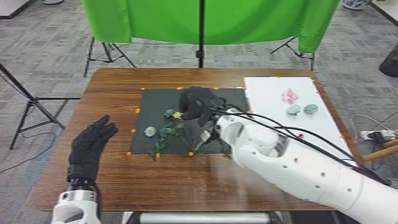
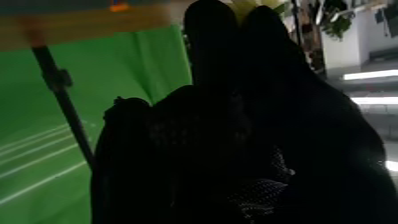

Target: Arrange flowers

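My right hand point(image 1: 194, 101) is low over the upper middle of the dark mat point(image 1: 147, 102) in the head view. A yellow flower point(image 1: 178, 115) lies right beside it, with a bluish flower point(image 1: 169, 113) close by. In the right wrist view, the yellow flower point(image 2: 243, 7) shows at the far end of my right hand point(image 2: 204, 110); whether it is held cannot be made out. Lower left on the mat are a pale daisy-like flower point(image 1: 150, 131) and green stems point(image 1: 161, 143). My left hand point(image 1: 87, 147) stays left of the mat, its fingers straight.
A white sheet point(image 1: 266, 87) on the table's right side bears a pink flower point(image 1: 290, 96), two teal flowers point(image 1: 293, 109) and a small red item point(image 1: 299, 135). Orange tape marks edge the mat. My right arm crosses the lower right, and a green cloth hangs behind the table.
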Controlling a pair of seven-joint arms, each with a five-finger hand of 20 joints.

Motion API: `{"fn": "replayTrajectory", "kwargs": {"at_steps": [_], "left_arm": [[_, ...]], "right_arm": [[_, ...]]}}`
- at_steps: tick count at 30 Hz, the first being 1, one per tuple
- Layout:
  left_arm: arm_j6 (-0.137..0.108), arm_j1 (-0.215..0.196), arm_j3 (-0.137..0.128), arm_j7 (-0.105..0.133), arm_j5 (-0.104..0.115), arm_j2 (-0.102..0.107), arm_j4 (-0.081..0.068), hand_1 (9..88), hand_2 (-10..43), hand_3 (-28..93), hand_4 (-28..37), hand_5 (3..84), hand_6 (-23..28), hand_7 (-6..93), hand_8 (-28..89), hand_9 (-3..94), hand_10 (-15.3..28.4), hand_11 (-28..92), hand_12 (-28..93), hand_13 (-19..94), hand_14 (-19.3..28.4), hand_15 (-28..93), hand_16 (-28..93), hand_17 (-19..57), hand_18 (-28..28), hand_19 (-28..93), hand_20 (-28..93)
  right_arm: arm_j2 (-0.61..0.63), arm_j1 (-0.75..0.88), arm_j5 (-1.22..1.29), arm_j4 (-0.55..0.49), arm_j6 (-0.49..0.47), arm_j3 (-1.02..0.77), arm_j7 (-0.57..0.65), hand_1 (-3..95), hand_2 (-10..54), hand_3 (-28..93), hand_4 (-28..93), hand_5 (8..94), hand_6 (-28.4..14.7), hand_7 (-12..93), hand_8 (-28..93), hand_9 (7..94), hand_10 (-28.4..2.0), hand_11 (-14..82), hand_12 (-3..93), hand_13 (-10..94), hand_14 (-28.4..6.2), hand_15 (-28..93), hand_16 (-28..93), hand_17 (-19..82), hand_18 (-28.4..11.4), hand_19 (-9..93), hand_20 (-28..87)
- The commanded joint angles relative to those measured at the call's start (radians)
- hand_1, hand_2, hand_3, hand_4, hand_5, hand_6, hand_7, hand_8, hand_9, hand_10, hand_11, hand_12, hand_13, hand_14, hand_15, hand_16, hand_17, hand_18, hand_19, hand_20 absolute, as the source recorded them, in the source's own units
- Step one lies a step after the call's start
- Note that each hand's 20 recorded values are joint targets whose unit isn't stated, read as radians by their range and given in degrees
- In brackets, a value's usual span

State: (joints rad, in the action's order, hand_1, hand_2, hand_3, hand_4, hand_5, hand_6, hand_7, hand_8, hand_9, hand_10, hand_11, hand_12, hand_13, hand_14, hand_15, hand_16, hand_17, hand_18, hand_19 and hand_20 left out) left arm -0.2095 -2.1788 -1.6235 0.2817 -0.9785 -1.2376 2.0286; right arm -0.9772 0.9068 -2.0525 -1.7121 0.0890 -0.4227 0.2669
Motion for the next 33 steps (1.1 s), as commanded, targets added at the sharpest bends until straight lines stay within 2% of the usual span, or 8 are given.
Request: {"fn": "replayTrajectory", "kwargs": {"at_steps": [1, 9, 18, 21, 26, 33], "left_arm": [[0.005, 0.000, 0.029, -0.007, 0.007, -0.009, -0.028, 23.1, 2.5, 66, -28.1, 46.1, 3.3, 11.3, -5, 44.0, 12.9, 16, 14, 33, 16.6, 25, 3, 4.1, 13.6, 7, 22], [0.010, 0.013, 0.039, -0.003, 0.006, -0.011, -0.034, 23.1, 2.4, 66, -28.1, 46.2, 3.3, 11.3, -5, 44.1, 12.9, 16, 14, 33, 16.6, 25, 3, 4.1, 13.7, 7, 22], [0.005, -0.002, 0.031, 0.006, 0.011, -0.013, -0.031, 23.2, 2.4, 66, -28.0, 46.3, 3.3, 11.2, -5, 44.1, 12.9, 16, 14, 33, 16.6, 25, 3, 4.1, 13.6, 7, 22], [0.013, -0.001, 0.032, 0.000, 0.004, -0.014, -0.032, 23.1, 2.3, 66, -27.8, 46.3, 3.3, 11.3, -5, 44.1, 12.9, 16, 14, 33, 16.6, 25, 3, 4.1, 13.6, 7, 22], [0.021, 0.001, 0.034, 0.002, -0.003, -0.017, -0.032, 23.3, 2.1, 66, -27.5, 46.2, 3.4, 11.3, -5, 44.1, 12.9, 16, 14, 32, 16.6, 25, 3, 4.1, 13.6, 7, 22], [0.020, -0.004, 0.031, 0.002, -0.001, -0.018, -0.031, 23.7, 1.8, 66, -26.7, 46.1, 3.3, 11.2, -5, 44.0, 12.8, 16, 14, 32, 16.6, 25, 3, 4.1, 13.6, 7, 22]], "right_arm": [[-0.079, -0.038, -0.055, 0.073, 0.016, 0.044, 0.012, 61.9, -9.5, 54, -16, 78.7, 0.3, 19, 12, 90.6, -8.7, 11.2, 43.2, 91, -1.2, 57, 37, 66, -10.1, 93, 59], [-0.119, -0.070, -0.072, 0.123, 0.045, 0.071, 0.011, 61.6, -9.5, 54, -16, 78.5, 0.4, 19, 11, 90.0, -8.6, 11.9, 43.5, 91, -1.2, 57, 37, 66, -10.1, 93, 59], [-0.105, -0.065, -0.079, 0.151, 0.039, 0.092, 0.014, 61.1, -9.5, 53, -16, 77.5, 0.8, 19, 10, 89.6, -8.7, 12.0, 43.7, 91, -1.3, 57, 37, 66, -10.2, 93, 59], [-0.108, -0.065, -0.083, 0.160, 0.034, 0.097, 0.009, 60.6, -9.5, 53, -16, 77.4, 0.8, 19, 10, 89.4, -8.6, 11.9, 43.9, 91, -1.3, 57, 37, 66, -10.3, 93, 59], [-0.106, -0.061, -0.086, 0.157, 0.021, 0.098, 0.009, 59.1, -9.5, 50, -15, 76.5, 0.3, 18, 10, 88.2, -8.8, 14.0, 42.5, 91, -1.4, 57, 37, 66, -10.2, 93, 58], [-0.086, -0.057, -0.090, 0.143, 0.003, 0.088, 0.002, 58.5, -9.5, 49, -15, 75.1, 0.2, 18, 10, 86.9, -8.9, 14.5, 42.3, 90, -1.4, 57, 37, 66, -10.3, 93, 58]]}}
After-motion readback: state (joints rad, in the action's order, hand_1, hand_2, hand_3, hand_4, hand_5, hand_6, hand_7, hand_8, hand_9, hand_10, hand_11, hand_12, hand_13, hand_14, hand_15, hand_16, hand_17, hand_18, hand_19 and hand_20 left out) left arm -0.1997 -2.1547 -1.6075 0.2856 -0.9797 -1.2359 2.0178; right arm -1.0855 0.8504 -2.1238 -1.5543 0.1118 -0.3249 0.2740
